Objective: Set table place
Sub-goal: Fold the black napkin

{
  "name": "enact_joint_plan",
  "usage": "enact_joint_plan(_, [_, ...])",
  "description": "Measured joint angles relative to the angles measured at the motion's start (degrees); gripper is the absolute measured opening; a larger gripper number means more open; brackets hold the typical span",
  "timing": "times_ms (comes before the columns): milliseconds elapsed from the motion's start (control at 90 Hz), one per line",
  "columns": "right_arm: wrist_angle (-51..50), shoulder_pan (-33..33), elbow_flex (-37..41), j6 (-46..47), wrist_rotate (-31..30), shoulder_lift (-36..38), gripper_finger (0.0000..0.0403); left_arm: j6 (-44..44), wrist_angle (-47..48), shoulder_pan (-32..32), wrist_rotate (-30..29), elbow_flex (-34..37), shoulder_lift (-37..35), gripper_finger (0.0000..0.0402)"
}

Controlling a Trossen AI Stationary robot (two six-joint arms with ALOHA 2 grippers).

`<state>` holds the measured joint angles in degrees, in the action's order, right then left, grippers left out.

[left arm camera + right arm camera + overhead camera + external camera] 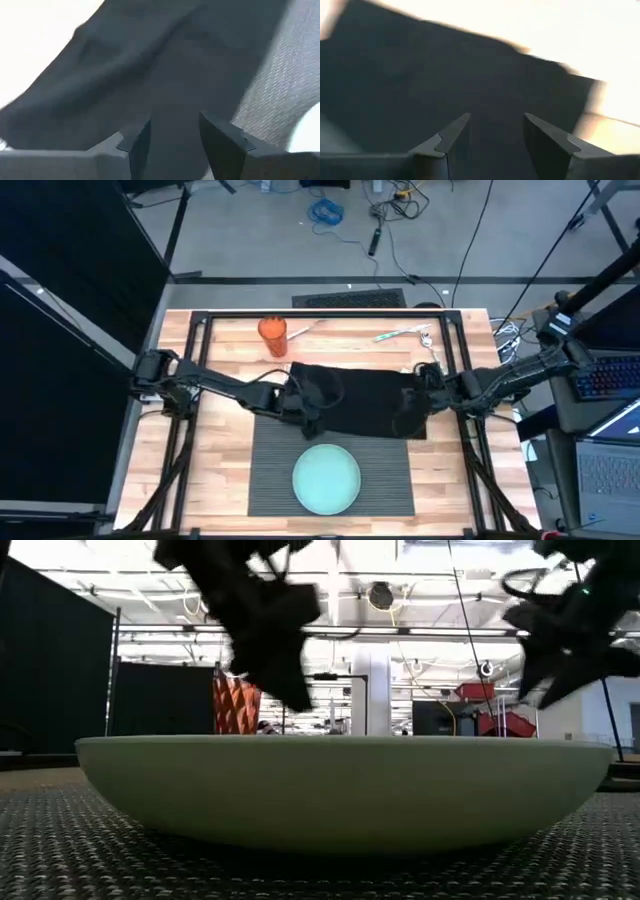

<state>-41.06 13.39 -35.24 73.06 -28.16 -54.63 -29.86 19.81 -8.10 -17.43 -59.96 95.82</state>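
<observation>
text: none legible | labels: none | numbers: none | signs: none

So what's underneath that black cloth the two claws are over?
The black cloth covers wooden table and overlaps the far edge of the grey placemat. Anything smaller beneath it is hidden. Left claw and right claw are open.

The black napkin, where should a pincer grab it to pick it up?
Probably an outer edge, from above. The black napkin lies flat and limp, partly on the placemat, so only edges give grip. Left pincer and right pincer sit open over opposite ends.
</observation>
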Motion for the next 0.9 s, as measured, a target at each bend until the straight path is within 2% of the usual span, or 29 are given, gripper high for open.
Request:
enact_joint_plan(111, [12.9, -3.7, 0.0, -10.1, 3.2, -1.2, 0.0164, -6.1, 0.2, -0.9, -0.1, 5.2, -4.2, 0.015])
enact_joint_plan(356, [25.4, -17.2, 0.0, -23.7, 17.3, -9.5, 0.0164, -16.9, 0.5, -3.3, -1.2, 11.1, -5.8, 0.015])
enact_joint_plan(500, [28.2, -20.5, 0.0, -27.1, 20.3, -13.7, 0.0164, -19.3, 0.7, -4.0, -1.3, 13.2, -5.2, 0.015])
enact_joint_plan(656, [32.8, -23.4, 0.0, -29.9, 26.6, -18.1, 0.0164, -23.2, 0.7, -4.4, -1.3, 17.0, -5.2, 0.015])
enact_joint_plan(900, [37.1, -24.7, 0.0, -31.2, 28.7, -21.5, 0.0164, -24.9, 0.2, -4.5, -1.2, 18.9, -5.2, 0.015])
